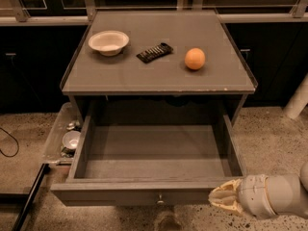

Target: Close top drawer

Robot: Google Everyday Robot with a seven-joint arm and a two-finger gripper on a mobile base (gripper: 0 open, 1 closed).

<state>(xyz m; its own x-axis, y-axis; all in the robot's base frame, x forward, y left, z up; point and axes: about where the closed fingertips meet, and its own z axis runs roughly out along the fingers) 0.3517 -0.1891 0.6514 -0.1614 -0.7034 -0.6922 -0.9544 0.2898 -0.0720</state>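
The top drawer (154,155) of a grey-brown cabinet is pulled far out and its box is empty. Its long front panel (130,195) runs along the bottom of the view, with a small round metal knob (160,199) at its middle. My gripper (222,198) comes in from the lower right on a pale arm. Its cream tip sits at the right end of the front panel, at the drawer's front right corner.
On the cabinet top (159,76) lie a white bowl (109,42), a dark snack bar (154,52) and an orange (195,58). A clear tray (62,138) with a small bowl and oddments sits on the floor to the left. A cable lies at far left.
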